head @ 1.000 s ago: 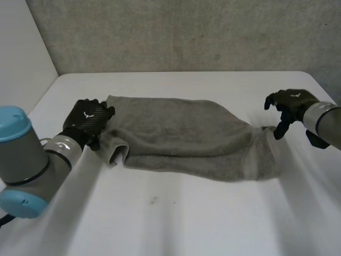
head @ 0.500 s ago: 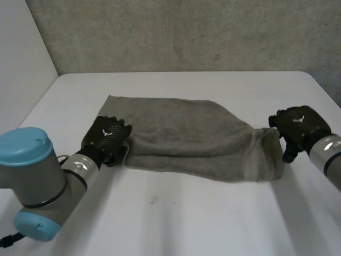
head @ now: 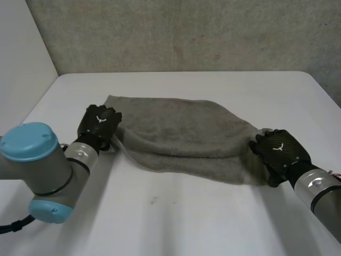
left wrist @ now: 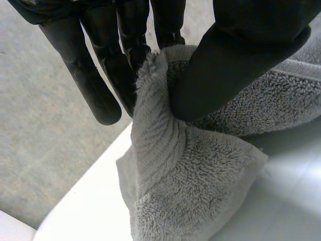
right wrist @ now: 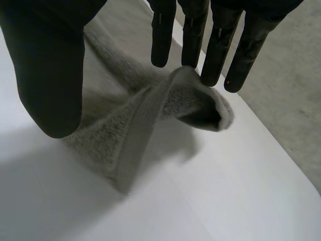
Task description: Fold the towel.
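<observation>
Fingers (left wrist: 103, 95) and thumb of the left hand (left wrist: 241, 55) are clamped on a bunched-up corner of the grey towel (left wrist: 200, 191), with the cloth squeezed right between them and spilling past the fingertips onto the white table (left wrist: 291, 201). On the right hand (right wrist: 47, 65), the fingers (right wrist: 241, 55) are straight and well apart from the thumb, gripping nothing. The towel's other end humps up in a ridge right at those fingertips, can't tell if it's touching. Farther out, the rest lies stretched between both hands.
</observation>
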`<action>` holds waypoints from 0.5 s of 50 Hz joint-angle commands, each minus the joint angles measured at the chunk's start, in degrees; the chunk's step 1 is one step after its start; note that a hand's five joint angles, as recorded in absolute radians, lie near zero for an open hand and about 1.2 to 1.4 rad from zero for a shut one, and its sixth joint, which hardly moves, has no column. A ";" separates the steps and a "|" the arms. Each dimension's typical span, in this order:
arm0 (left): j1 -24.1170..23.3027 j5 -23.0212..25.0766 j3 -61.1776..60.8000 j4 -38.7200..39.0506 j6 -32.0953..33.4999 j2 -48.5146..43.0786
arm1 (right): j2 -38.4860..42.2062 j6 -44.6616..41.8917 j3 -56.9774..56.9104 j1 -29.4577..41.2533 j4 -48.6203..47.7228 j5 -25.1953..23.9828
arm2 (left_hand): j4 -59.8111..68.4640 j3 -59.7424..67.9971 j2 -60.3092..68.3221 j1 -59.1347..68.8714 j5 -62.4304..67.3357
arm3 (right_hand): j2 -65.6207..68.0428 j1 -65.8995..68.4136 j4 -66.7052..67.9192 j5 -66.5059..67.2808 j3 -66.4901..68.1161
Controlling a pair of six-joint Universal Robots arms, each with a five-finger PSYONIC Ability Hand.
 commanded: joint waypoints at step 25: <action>2.49 0.25 -0.85 -7.77 -8.09 10.64 | 11.30 -2.87 -5.91 0.50 -5.64 4.30 | 10.66 10.72 10.56 12.96 11.62 | 55.50 58.89 56.49 57.09 55.92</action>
